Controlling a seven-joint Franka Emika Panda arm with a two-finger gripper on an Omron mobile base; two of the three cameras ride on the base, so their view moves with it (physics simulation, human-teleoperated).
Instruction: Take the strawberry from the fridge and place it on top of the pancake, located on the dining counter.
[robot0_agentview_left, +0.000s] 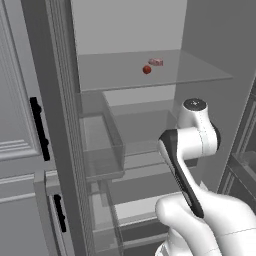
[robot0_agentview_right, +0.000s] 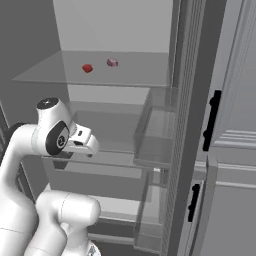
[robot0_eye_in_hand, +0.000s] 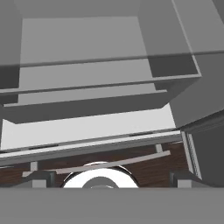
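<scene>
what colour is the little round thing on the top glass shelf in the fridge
Deep red: the strawberry shows best in the left base view, beside a paler pinkish lump.

Arm (robot0_agentview_left: 200, 150): glossy white rounded shells, smooth and bulbous at the segments. Dark grey to black bands run along the joints. Round dark cap with small pale marks tops one joint; marks too small to read. Pincer (robot0_eye_in_hand: 109, 177): two small dark finger tips, possibly squared.
</scene>
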